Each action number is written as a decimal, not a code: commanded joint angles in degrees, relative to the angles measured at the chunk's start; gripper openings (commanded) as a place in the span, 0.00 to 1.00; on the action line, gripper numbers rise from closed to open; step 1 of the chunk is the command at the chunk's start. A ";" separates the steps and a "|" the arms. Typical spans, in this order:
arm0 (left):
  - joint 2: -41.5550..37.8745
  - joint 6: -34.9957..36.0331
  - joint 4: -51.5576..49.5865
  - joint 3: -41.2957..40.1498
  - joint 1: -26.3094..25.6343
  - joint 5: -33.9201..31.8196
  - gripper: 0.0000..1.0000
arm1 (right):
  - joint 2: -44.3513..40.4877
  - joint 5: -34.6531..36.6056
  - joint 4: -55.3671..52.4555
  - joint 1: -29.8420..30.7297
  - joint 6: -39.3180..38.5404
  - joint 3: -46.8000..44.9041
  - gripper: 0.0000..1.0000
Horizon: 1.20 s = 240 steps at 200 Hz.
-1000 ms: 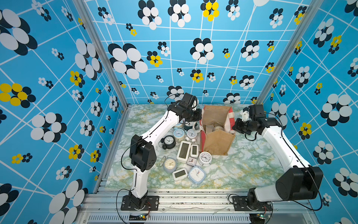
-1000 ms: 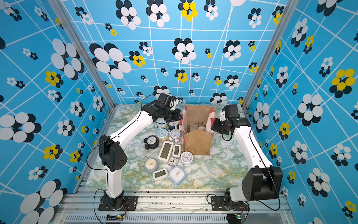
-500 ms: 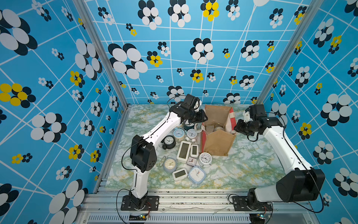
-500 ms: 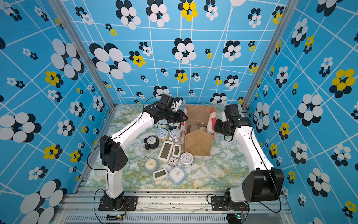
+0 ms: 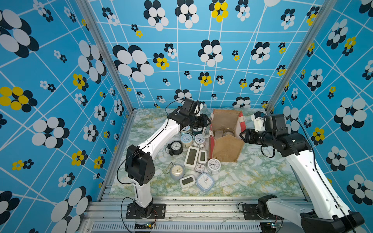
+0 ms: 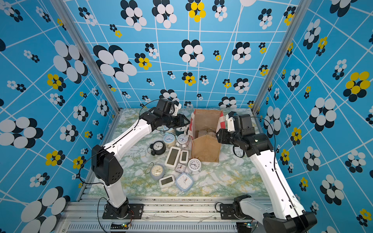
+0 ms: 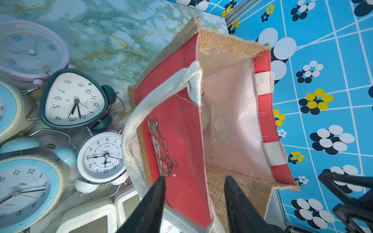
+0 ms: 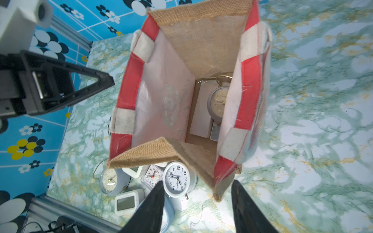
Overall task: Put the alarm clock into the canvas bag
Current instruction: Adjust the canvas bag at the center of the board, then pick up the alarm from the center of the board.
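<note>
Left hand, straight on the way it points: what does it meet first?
The canvas bag: its red side panel stands right ahead of the left hand, between its open fingers. How near, I cannot tell.

We see the worktop [image 5: 262,177], clad in green-veined marble film, carrying one canvas bag [image 5: 227,150] and a huddle of clocks. The bag stands upright toward the back, mouth open. Just beside it, on the left arm's side, lie a teal triangular clock [image 7: 74,98], a white twin-bell clock [image 5: 200,139] and a pale blue twin-bell clock [image 5: 186,139], with a black round clock [image 5: 176,147] next to them. Nearer the front lie a large white digital clock [image 5: 191,157] beside a narrow digital clock [image 5: 202,156], a white round clock [image 5: 213,165] near the bag's front corner, a small square clock [image 5: 199,167], a grey clock [image 5: 177,171] with a wire loop, a low digital clock [image 5: 187,181] and a pale blue square clock [image 5: 205,181].
</note>
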 commanded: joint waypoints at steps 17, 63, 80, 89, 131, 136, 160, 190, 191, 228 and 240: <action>-4.80 -0.51 3.85 -5.09 2.08 -0.26 0.52 | -2.84 3.65 -1.28 8.41 4.40 -7.83 0.55; -7.33 -0.79 5.94 -8.82 3.21 -1.99 0.54 | -3.49 8.66 5.67 18.44 16.63 -19.74 0.55; -8.25 -1.06 7.27 -10.45 3.47 -2.10 0.55 | -2.56 10.46 9.72 22.06 20.20 -23.62 0.56; -8.65 -1.18 7.73 -11.07 3.64 -2.25 0.55 | -1.59 11.35 11.92 23.72 21.72 -25.23 0.57; -9.70 -1.71 7.92 -12.44 4.18 -2.31 0.58 | 6.53 14.33 18.44 28.81 25.59 -27.05 0.71; -9.80 -1.75 7.98 -12.62 4.25 -2.39 0.58 | 7.45 14.73 19.14 29.13 25.71 -27.03 0.74; -10.32 -1.84 8.05 -13.17 4.35 -2.61 0.60 | 11.59 14.96 22.79 30.31 26.14 -26.95 0.85; -10.85 -1.95 8.15 -13.65 4.53 -2.81 0.61 | 16.12 17.02 23.74 31.81 25.12 -25.86 0.99; -10.90 -1.97 8.13 -13.68 4.53 -2.81 0.61 | 16.27 17.19 23.70 31.84 25.06 -25.76 0.99; -10.77 -2.53 9.10 -14.10 4.53 -2.46 0.62 | 19.60 20.95 24.79 32.23 23.28 -25.25 0.99; -10.51 -2.76 9.25 -14.06 4.53 -2.21 0.62 | 20.57 20.92 26.01 32.23 22.76 -25.53 0.99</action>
